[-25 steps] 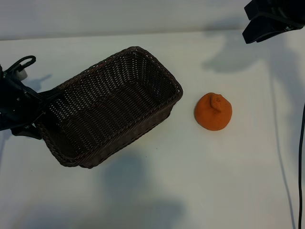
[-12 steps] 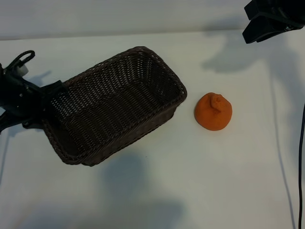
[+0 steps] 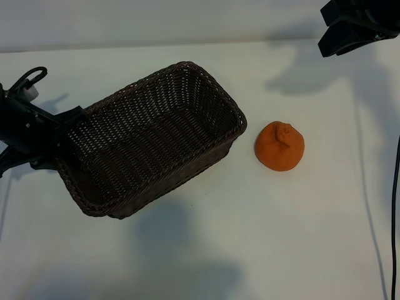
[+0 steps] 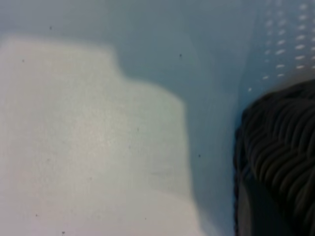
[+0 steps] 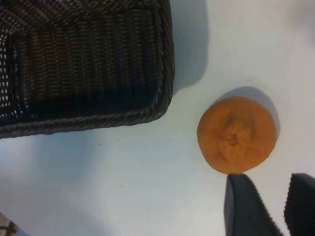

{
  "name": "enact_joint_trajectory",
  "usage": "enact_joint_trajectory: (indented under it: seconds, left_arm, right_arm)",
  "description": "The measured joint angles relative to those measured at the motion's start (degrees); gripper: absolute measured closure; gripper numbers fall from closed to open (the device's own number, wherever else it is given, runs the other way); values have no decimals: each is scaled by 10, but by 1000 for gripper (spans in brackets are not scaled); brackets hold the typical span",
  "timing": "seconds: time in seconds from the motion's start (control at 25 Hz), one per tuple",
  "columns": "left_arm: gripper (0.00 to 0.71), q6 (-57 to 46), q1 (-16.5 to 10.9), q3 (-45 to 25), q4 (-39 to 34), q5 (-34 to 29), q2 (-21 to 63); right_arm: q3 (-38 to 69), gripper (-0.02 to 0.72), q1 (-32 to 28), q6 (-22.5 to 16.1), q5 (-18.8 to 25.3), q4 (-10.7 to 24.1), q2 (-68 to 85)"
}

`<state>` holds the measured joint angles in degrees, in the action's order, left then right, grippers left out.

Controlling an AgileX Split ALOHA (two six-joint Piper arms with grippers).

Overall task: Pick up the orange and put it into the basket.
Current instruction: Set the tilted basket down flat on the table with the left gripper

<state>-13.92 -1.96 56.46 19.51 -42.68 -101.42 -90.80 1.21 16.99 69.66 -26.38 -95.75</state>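
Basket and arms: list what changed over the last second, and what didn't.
The left gripper closed on the basket at its left end rim, and the basket's far end swung slightly toward the orange. The orange stayed on the table, untouched; the right gripper stayed raised at upper right.

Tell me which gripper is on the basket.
The left gripper, clamped on the basket's short end at the exterior view's left. The right gripper hangs apart, fingers parted, above the orange.
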Motion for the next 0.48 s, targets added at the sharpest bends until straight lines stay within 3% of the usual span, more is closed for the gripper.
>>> enact_joint_trajectory:
  seconds: [0.48]
  left_arm:
    - [535,2,-1,12,1,-51,17]
  right_arm:
    - [0,460,0,0,0,0,0]
